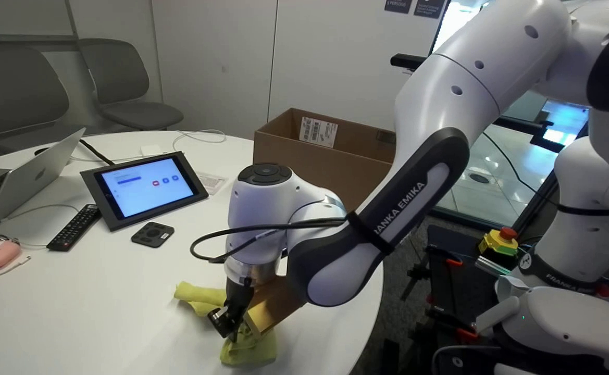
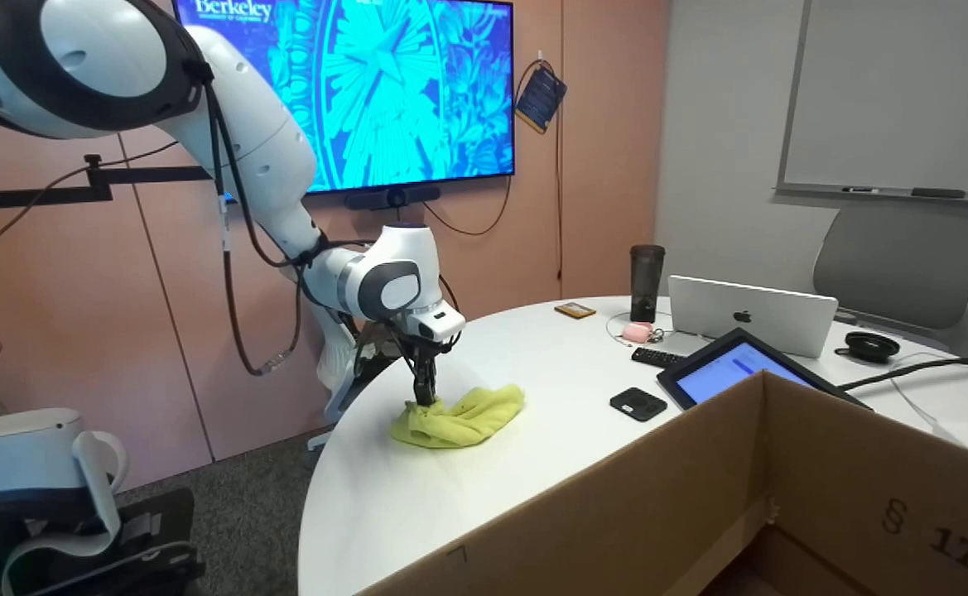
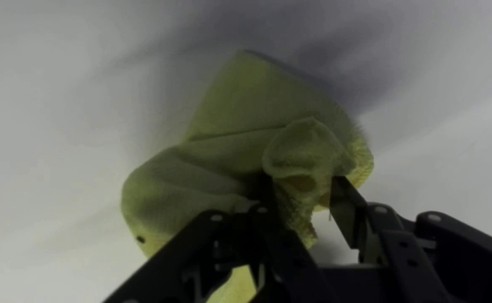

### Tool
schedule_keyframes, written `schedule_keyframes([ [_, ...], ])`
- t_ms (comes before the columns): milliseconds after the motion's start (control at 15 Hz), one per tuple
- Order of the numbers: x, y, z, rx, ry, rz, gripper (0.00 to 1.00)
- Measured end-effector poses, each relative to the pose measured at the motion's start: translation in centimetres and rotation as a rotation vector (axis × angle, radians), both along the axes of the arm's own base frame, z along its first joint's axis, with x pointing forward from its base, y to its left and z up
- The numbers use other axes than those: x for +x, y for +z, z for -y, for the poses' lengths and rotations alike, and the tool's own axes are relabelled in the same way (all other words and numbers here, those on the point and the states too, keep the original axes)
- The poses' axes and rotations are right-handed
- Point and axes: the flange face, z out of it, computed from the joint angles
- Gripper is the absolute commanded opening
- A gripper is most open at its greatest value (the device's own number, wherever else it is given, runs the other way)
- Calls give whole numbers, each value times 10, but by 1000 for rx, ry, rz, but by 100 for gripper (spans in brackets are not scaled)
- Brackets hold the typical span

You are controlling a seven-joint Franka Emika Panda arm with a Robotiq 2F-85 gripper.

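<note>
A crumpled yellow-green cloth (image 2: 467, 418) lies on the white table, under and around my gripper (image 2: 425, 397). From above, in the wrist view, the cloth (image 3: 229, 105) shows folds and a raised tuft that rises between the fingertips. The gripper (image 3: 302, 185) is open: its fingers stand apart, with bare table visible beside the tuft. Cloth lies against the left finger, and near the tip of the right finger (image 3: 347, 206) whether it touches is unclear. In an exterior view the gripper (image 1: 231, 330) points down into the cloth (image 1: 249, 351).
A wood-coloured piece (image 1: 275, 307) appears close behind the gripper; contact cannot be judged. A large cardboard box (image 1: 325, 161) stands by the table. A tablet (image 1: 145, 185), a black puck-like device (image 1: 152, 234), a remote (image 1: 75, 227), a laptop (image 1: 38, 177) and a dark tumbler (image 2: 646, 281) are also on it.
</note>
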Motion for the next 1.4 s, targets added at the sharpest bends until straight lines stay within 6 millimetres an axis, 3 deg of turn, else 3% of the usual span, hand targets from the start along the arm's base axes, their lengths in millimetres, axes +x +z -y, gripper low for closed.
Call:
schedule_keyframes([
  [267,-3,22,-9,19,20,13,99],
  [867,-31,81,-14,36,64,49,100],
  [1067,-48,83,-9,29,45,27,100],
  [1400,-76,67,-8,17,-92,-19,100],
])
